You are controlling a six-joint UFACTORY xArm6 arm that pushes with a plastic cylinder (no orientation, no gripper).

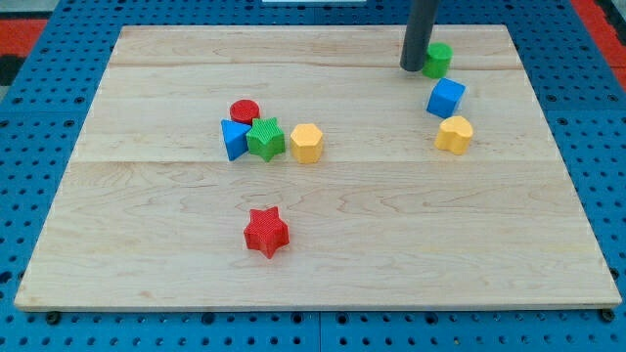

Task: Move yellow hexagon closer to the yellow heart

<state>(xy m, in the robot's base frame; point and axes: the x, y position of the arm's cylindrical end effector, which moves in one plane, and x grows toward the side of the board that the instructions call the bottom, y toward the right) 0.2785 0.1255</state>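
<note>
Resting by the green block (437,59) (touching), my tip (413,67).

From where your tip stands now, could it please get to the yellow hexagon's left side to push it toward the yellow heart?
Probably not directly. My tip is beside the green block, and the green star sits close to the yellow hexagon on that side. The yellow heart lies to the right.

a pale wooden board (323,254) of joined planks fills most of the view; around the board runs a blue perforated surface (29,127); red patches show beyond the board's top corners; light is even and soft
</note>
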